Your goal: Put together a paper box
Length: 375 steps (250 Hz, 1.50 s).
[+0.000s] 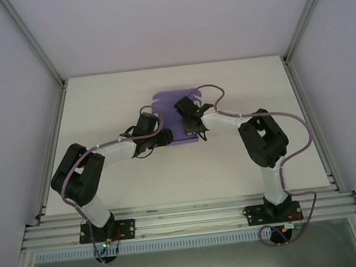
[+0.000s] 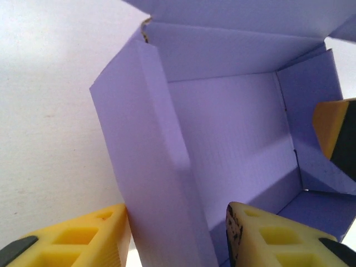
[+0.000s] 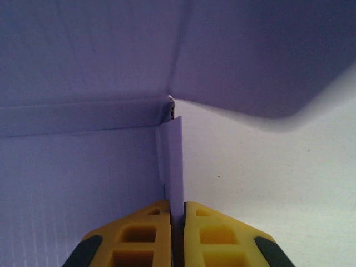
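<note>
A purple paper box [image 1: 165, 104] of thin card, half folded, sits on the matte white desk [image 1: 98, 103] towards its far middle, with both black arms reaching in to it. From the left wrist its floor shows a fine ribbed grain like corrugated sheet, while the creased walls are smooth and stand up at the back and on the right; the near left wall leans inward in a long folded strip, and a flap juts over the back wall. The left pincer [image 2: 178, 214] straddles that leaning strip. Its yellow, hollow-celled plastic fingers [image 2: 83, 239] have dark pads; one is outside against the card, the other inside the box. They stand apart, and whether they pinch the strip cannot be told. The right pincer [image 3: 177, 208] is clamped on the paper box, its two yellow wedge-shaped fingers pressed together on the thin edge of an upright corner flap, with the ribbed floor to the left and a rounded flap overhead casting a soft shadow on the desk. One of its yellow and black fingers [image 2: 334, 130] shows at the box's right wall.
</note>
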Motion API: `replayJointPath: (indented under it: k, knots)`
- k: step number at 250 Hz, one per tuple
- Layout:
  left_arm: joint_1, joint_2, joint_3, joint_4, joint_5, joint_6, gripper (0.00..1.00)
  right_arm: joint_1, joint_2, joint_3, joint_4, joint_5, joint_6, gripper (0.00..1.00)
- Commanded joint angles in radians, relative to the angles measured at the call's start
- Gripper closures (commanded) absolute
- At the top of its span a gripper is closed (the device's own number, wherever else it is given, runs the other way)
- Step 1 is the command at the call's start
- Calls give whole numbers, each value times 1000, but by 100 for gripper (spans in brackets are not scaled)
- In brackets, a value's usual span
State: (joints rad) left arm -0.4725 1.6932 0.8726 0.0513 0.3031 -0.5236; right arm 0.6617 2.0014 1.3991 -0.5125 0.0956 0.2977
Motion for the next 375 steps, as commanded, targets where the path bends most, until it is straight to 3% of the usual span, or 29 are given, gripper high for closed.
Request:
replayJointPath:
  k: [1, 71, 125, 154, 193, 247, 316, 375]
  knots:
    - [-9, 13, 26, 49, 2, 7, 53, 8, 143, -28, -321, 193, 22, 100]
    - [-9, 18, 22, 62, -1, 2, 53, 56, 174, 35, -371, 349, 57, 100]
    - [-10, 25, 16, 65, 4, 0, 54, 55, 122, -23, -225, 198, 17, 100]
    - [-9, 27, 16, 63, -1, 3, 53, 54, 119, -14, -232, 216, 11, 87]
    - [-12, 47, 35, 41, -20, 11, 53, 42, 82, -35, -214, 208, 18, 86]
    - [-16, 92, 77, 18, -20, 26, 50, 10, 49, -74, -176, 143, 29, 71]
    - [-40, 138, 142, 2, -20, 43, 50, -6, 33, -96, -118, 99, 17, 100]
    - [-52, 165, 170, -32, -46, 50, 50, -10, 62, -114, -125, 181, 44, 100]
